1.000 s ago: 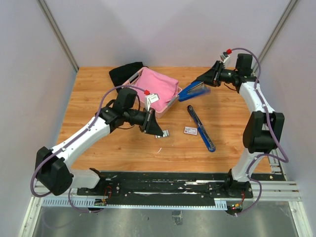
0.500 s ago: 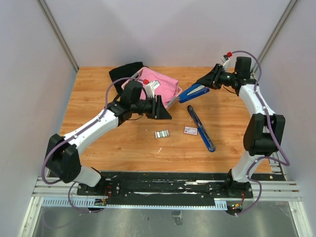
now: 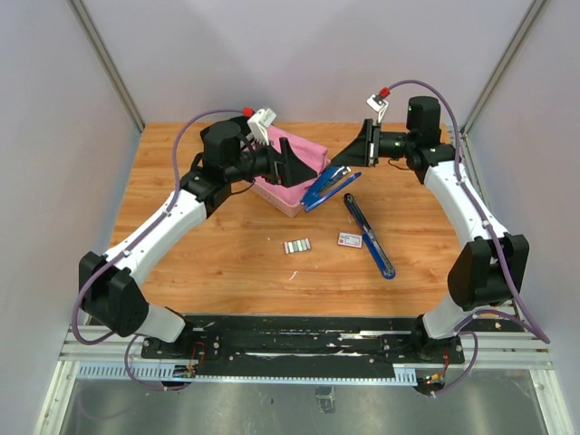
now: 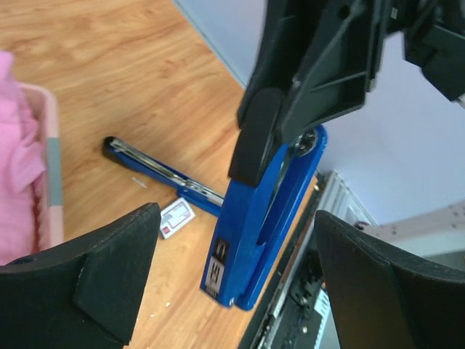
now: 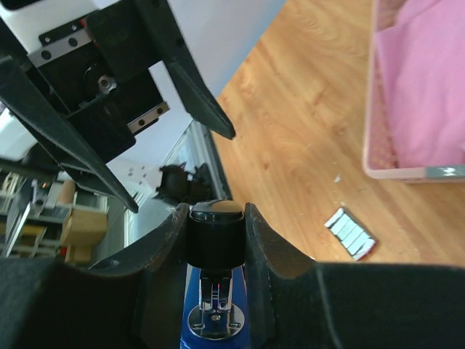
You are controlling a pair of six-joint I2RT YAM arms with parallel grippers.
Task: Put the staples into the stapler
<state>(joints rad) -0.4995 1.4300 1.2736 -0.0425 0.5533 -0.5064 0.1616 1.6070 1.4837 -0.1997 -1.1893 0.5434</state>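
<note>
Overhead, right jaws pinching the stapler (image 3: 328, 188) hide its end; left jaws spread.

Bare surface (image 3: 236, 267) lay open around the staples (image 3: 297, 245), with the carton (image 3: 349, 239) just to their right. Farther back, the bin (image 3: 285, 204) and the stapler (image 3: 328, 188) held aloft beside it narrowed the passage.

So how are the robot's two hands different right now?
On the left gripper the fingers are spread wide with nothing between them; on the right gripper the fingers are shut on the blue stapler. The left gripper is over the pink basket; the right gripper is beside it, holding the stapler tilted. Both are black and face each other.
</note>
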